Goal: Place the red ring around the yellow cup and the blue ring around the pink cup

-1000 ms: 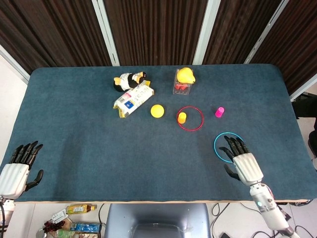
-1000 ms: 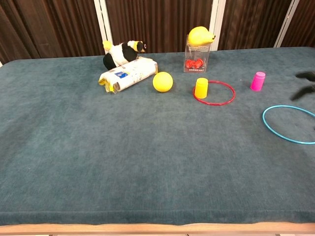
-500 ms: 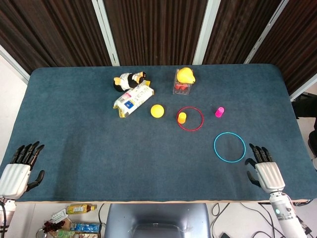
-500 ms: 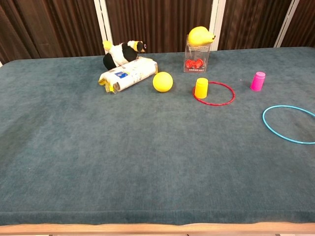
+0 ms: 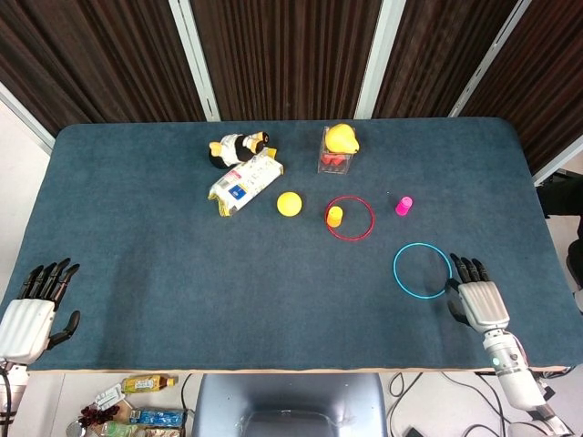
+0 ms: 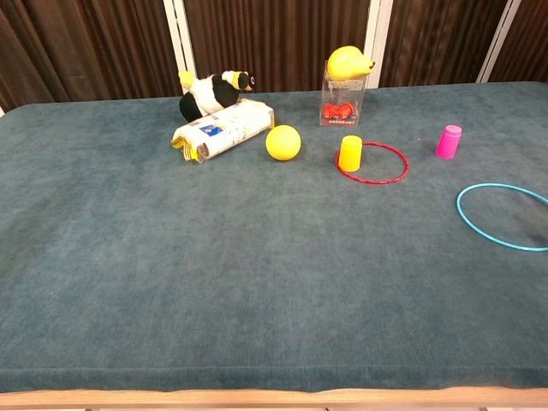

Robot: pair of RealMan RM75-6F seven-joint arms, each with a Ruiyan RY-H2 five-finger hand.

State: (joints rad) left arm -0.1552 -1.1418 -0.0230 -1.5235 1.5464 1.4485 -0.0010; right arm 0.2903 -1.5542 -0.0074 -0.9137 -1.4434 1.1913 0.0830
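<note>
The red ring [image 5: 350,218] [image 6: 373,163] lies flat on the table around the small yellow cup [image 5: 335,215] [image 6: 350,153], which stands at the ring's left inside edge. The pink cup [image 5: 404,206] [image 6: 448,141] stands alone to the right of it. The blue ring [image 5: 423,269] [image 6: 504,216] lies flat nearer the front right, apart from the pink cup. My right hand [image 5: 477,300] rests on the table just right of the blue ring, fingers apart, holding nothing. My left hand [image 5: 29,312] stays at the front left corner, open and empty. Neither hand shows in the chest view.
A yellow ball [image 5: 290,203] [image 6: 283,142], a snack packet [image 5: 244,181] [image 6: 221,128] and a plush penguin [image 5: 237,147] [image 6: 211,89] sit at the back left of the rings. A clear box with a yellow toy on top [image 5: 338,148] [image 6: 344,86] stands behind the red ring.
My right hand drew back off the blue ring toward the front right edge, then came forward a little to the ring's right side. The rings, cups and left hand did not move.
</note>
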